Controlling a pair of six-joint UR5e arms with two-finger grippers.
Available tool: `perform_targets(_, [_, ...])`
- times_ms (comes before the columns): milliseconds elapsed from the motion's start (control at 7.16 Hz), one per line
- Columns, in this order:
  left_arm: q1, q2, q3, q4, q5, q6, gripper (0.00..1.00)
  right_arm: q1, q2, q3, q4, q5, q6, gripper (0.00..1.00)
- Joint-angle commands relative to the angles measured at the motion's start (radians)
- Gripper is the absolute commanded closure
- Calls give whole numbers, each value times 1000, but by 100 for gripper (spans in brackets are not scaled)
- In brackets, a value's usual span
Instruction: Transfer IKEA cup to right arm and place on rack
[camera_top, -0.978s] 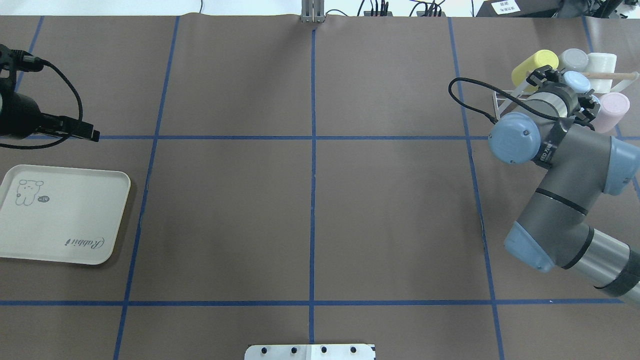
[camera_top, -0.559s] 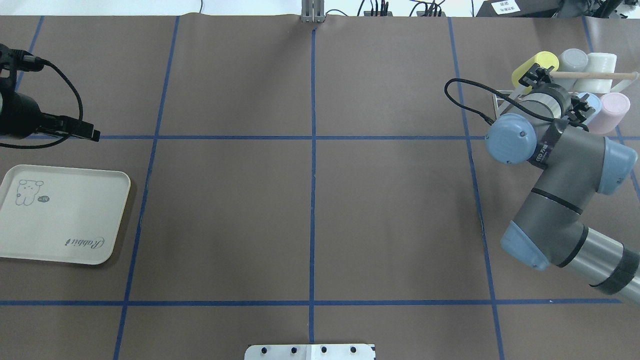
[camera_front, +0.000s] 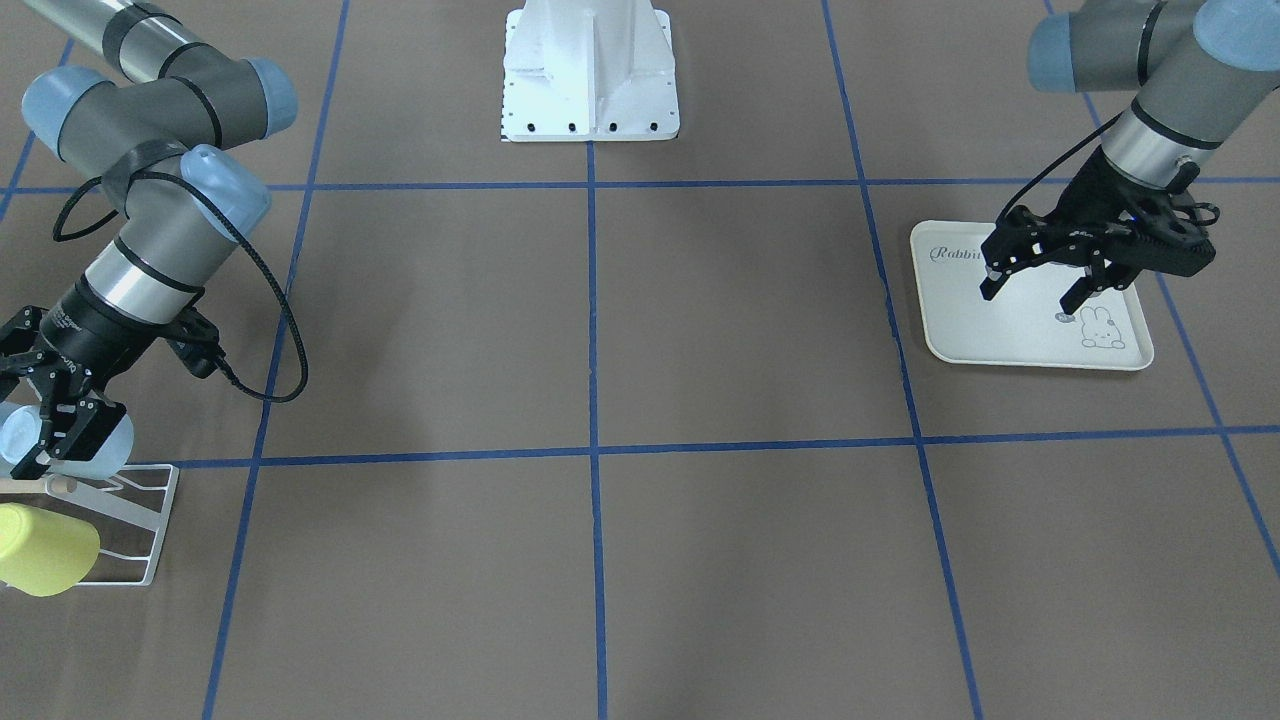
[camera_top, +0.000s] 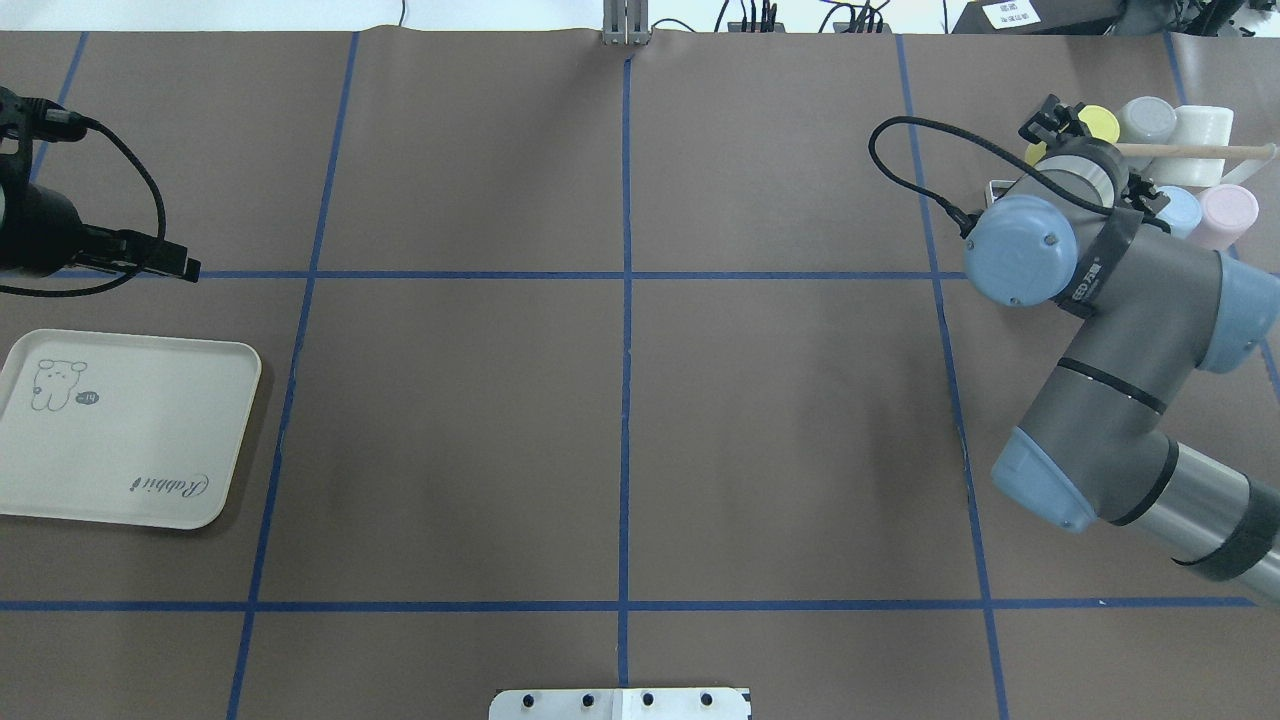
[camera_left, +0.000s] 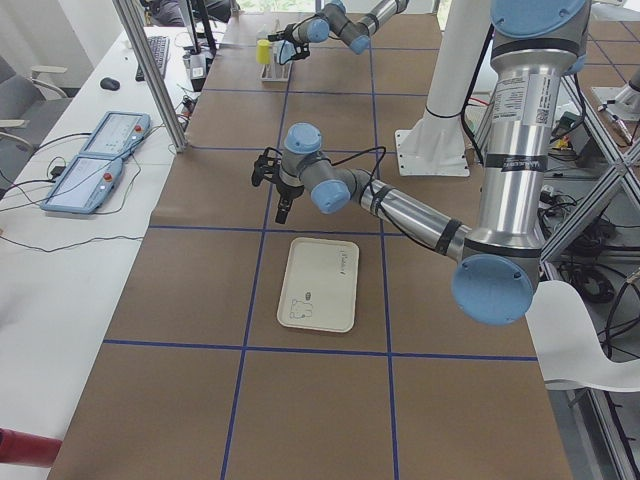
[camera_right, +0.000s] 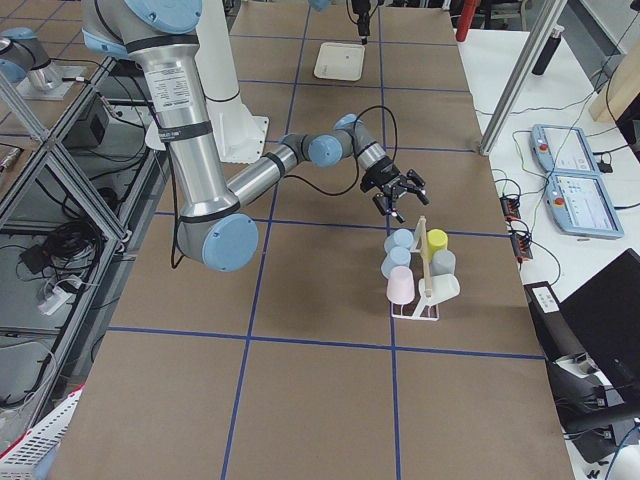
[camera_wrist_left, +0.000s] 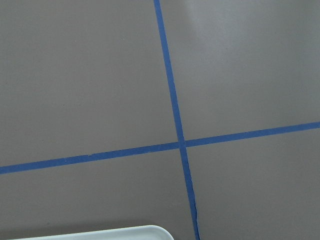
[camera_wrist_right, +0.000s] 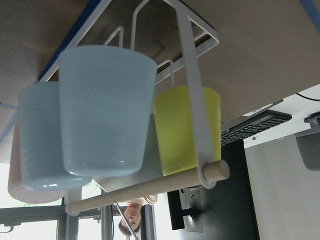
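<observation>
One blue cup (camera_wrist_right: 105, 110) (racked) near right fingers (camera_front: 60, 430)

White rack (camera_wrist_right: 187, 65) is holding a yellow cup (camera_wrist_right: 187, 130), pale-blue cup (camera_wrist_right: 105, 110), pink cup (camera_top: 1228, 212). Brown table (camera_top: 450, 420) is showing blue gridlines (camera_top: 625, 400). Cream tray (camera_top: 130, 450) is wearing a rabbit print.

right pincer (camera_right: 398, 205) has backed off — blue cup (camera_top: 1180, 210) now on the rack (camera_wrist_right: 192, 100).

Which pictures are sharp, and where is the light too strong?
Right wrist view: the nearer pale blue cup and the yellow cup are sharp, but the bright background at lower left is washed out to white. Left wrist view: the blue tape is crisp, with a faint bright patch at upper right. Overhead view: even light, no hard shadows on the table.
</observation>
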Motion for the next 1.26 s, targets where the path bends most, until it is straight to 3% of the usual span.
perform_targets(0, [-13, 8, -6, 1, -2, 23, 0, 113, 13, 100, 1, 220, 69, 1])
perform_targets(419, [-150, 42, -21, 151, -3, 342, 0, 191, 11, 141, 1, 552, 556, 1])
perform_targets(698, [-261, 95, -21, 269, -6, 635, 0, 323, 10, 136, 1, 895, 802, 1])
perform_targets(838, [-346, 124, -13, 291, -11, 729, 0, 331, 10, 135, 1, 925, 885, 1])
perform_targets(1117, [-487, 189, 0, 410, -151, 873, 0, 363, 10, 135, 2, 994, 992, 1])
